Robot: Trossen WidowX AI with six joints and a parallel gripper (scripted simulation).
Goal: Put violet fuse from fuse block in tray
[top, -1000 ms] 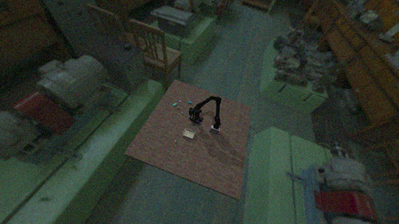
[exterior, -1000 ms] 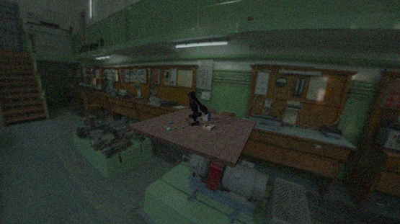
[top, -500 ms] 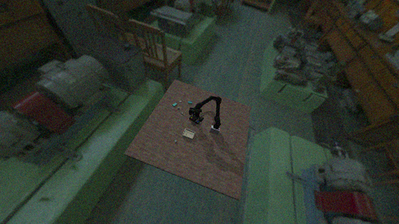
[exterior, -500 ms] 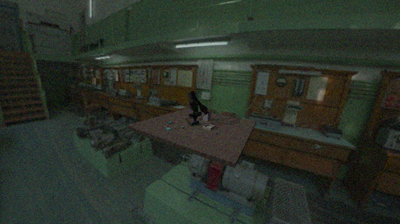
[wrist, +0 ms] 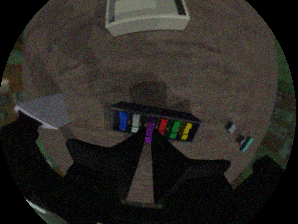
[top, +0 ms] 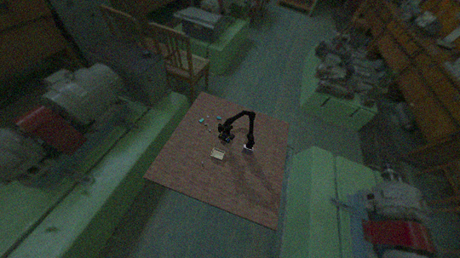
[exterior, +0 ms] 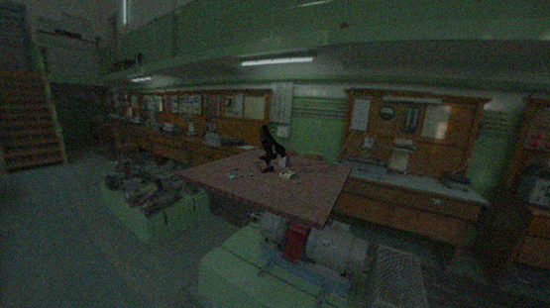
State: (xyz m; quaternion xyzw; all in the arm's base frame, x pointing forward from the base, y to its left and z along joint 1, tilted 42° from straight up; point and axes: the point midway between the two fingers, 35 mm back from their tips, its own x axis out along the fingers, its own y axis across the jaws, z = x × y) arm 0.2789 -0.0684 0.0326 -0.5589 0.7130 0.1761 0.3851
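In the wrist view a black fuse block (wrist: 153, 111) holds a row of fuses: blue, white, red, green, yellow. The violet fuse (wrist: 149, 129) is above the middle of the row, lifted out of its slot. My gripper (wrist: 149, 131) (top: 226, 136) (exterior: 267, 167) is directly over the block, and its fingers are shut on the violet fuse. The pale tray (wrist: 147, 8) (top: 217, 154) (exterior: 287, 174) stands empty on the brown table (top: 243, 186) beyond the block.
A pale flat piece (wrist: 45, 110) lies left of the block. Small teal bits (top: 201, 120) (wrist: 245, 144) lie on the table to the side. The arm's base (top: 248, 148) stands beside the block.
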